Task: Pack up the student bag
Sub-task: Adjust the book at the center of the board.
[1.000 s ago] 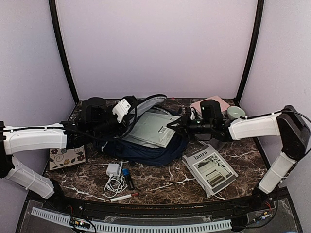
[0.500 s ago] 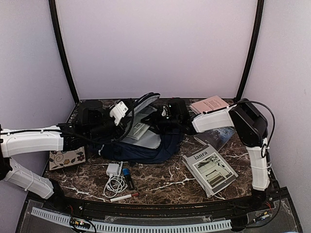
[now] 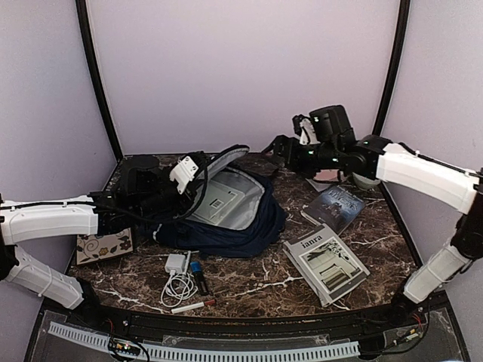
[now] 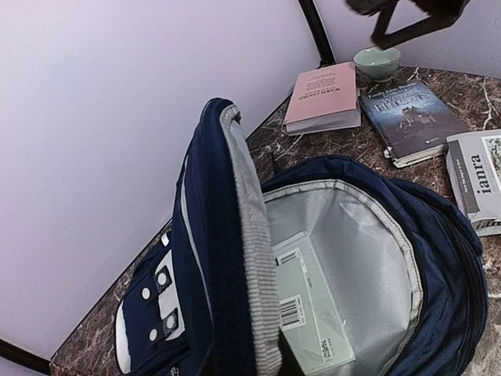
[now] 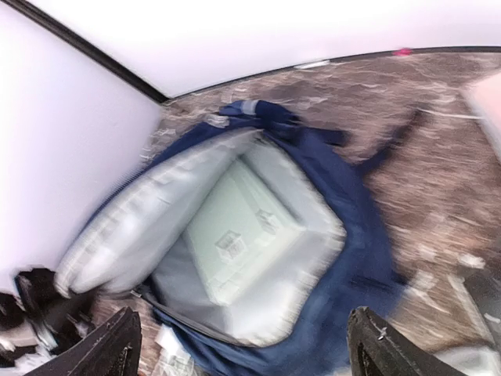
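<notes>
Fabric of the student bag [image 3: 253,226] looks soft and likely sags unsupported, so take hold at the padded flap [image 4: 235,235] or zip rim (not the thin lining). The bag lies open at the middle of the surface [image 3: 249,283], navy with grey lining, a pale book [image 4: 309,309] inside. The left claw [image 3: 192,175] is pinched shut on the flap, holding it upright; the right claw [image 3: 283,148] hangs above, spread wide, empty.
</notes>
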You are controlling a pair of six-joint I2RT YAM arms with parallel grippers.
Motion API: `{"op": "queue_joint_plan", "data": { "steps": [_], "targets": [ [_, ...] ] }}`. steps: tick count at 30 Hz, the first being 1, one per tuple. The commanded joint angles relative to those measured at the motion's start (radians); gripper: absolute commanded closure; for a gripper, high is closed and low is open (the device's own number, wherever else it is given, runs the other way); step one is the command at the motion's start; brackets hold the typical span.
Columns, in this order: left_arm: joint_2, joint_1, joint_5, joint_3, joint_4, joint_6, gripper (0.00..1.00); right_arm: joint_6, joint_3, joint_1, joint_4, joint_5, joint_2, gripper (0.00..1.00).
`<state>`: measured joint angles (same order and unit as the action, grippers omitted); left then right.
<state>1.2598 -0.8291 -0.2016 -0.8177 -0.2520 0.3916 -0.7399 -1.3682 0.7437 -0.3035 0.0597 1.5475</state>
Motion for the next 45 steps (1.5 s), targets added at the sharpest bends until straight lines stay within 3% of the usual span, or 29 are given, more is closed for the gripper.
{"op": "queue_joint_plan", "data": {
  "steps": [1,4,9,13,16,24,30,34,41,45],
  "targets": [
    [-0.042,-0.01,0.004,-0.035,-0.116,-0.001,1.0,0.083,0.198,-0.086,-0.315,-0.171,-0.156,0.07],
    [-0.036,-0.01,0.006,-0.037,-0.113,-0.004,1.0,0.086,0.38,-0.223,-0.328,-0.104,-0.261,0.03],
    [-0.03,-0.01,0.008,-0.038,-0.109,-0.006,1.0,0.06,0.623,-0.488,-0.123,0.003,-0.355,0.05],
    [-0.025,-0.009,0.004,-0.038,-0.106,-0.001,1.0,0.039,0.684,-0.643,0.059,0.123,-0.257,0.1],
    [-0.02,-0.009,0.002,-0.037,-0.104,0.002,1.0,0.045,0.651,-0.688,0.105,0.132,-0.148,0.19],
    [-0.013,-0.01,0.002,-0.039,-0.098,0.012,1.0,0.08,0.519,-0.711,0.158,0.108,0.08,0.33],
    [-0.003,-0.01,0.005,-0.04,-0.096,0.014,1.0,0.099,0.455,-0.699,0.193,0.272,0.208,0.37],
    [0.003,-0.01,0.005,-0.041,-0.093,0.014,1.0,0.131,0.392,-0.605,0.146,0.269,0.243,0.45],
    [-0.002,-0.01,-0.005,-0.039,-0.094,0.02,1.0,0.102,0.312,-0.413,0.108,0.266,0.215,0.45],
    [-0.003,-0.01,-0.007,-0.038,-0.096,0.02,1.0,0.103,0.299,-0.378,0.081,0.273,0.18,0.44]
  ]
}}
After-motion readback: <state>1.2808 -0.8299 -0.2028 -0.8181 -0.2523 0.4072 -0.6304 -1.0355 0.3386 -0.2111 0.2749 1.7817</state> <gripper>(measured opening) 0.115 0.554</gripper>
